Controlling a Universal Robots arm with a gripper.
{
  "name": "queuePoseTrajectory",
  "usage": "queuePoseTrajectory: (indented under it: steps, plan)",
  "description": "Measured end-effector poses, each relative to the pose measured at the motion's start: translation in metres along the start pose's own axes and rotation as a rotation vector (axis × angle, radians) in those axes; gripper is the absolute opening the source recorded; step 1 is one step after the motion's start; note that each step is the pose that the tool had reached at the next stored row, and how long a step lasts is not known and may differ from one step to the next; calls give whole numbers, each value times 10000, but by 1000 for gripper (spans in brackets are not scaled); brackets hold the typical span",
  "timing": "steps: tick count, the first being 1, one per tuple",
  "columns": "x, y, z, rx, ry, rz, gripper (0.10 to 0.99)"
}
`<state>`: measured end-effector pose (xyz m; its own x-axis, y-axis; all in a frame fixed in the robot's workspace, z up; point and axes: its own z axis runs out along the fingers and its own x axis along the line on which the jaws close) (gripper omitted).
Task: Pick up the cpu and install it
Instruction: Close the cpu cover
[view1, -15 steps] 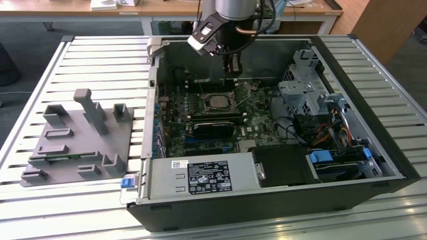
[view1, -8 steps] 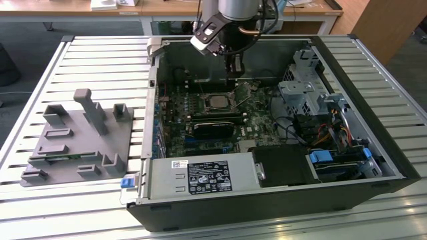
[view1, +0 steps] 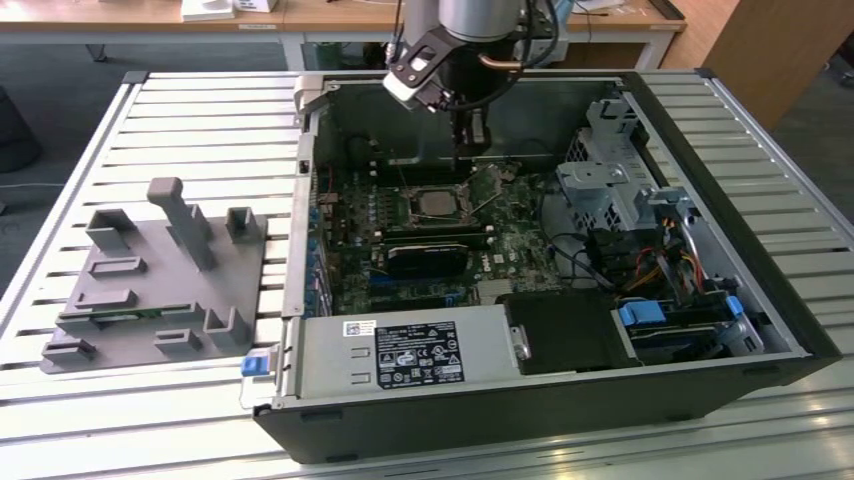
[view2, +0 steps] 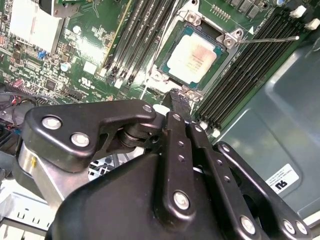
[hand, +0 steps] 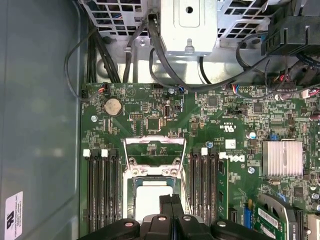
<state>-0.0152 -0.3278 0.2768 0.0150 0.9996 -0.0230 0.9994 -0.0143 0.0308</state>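
Closest in the second wrist view is the black, bolted metal gripper (view2: 180, 101); its jaws are pressed together to a narrow tip with nothing pinched between them; that tip hangs at the near edge of the silver metal socket bracket (view2: 192, 93), and whether it touches cannot be told. Just beyond it the small flat square cpu (view2: 196, 57) with its silver-grey metal top lies flat in the socket on the green motherboard (view2: 85, 50), between two banks of long black memory slots (view2: 240, 75); in the first wrist view the socket's thin metal load frame (hand: 155, 139) is swung open beside the chip. In the exterior view the arm reaches down into the open black computer case (view1: 534, 415) on a slatted grey metal table (view1: 200, 110); a grey moulded fixture tray (view1: 147, 290) lies well apart at the exterior view's left.
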Motion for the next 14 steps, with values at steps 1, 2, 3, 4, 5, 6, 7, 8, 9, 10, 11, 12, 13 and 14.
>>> queuePoseTrajectory:
  steps: [1,2,3,4,5,6,7,8,9,10,11,12,13,14]
  plan:
    - [0,6,1,1,0,0,106]
    - [0,14,2,0,1,0,106]
    - [1,25,4,2,0,0,106]
    - [2,42,7,3,3,-1,106]
    - [2,64,10,13,1,-1,106]
    - [3,82,14,18,1,-1,106]
    - [3,101,19,25,1,0,106]
    - [5,119,25,30,0,-1,106]
    - [6,136,33,33,-1,-2,106]
    - [7,147,41,35,9,-11,106]
    - [8,159,48,36,40,-26,106]
    - [8,172,57,36,79,-38,106]
    - [10,192,68,35,98,-42,106]
    - [12,217,76,37,99,-42,106]
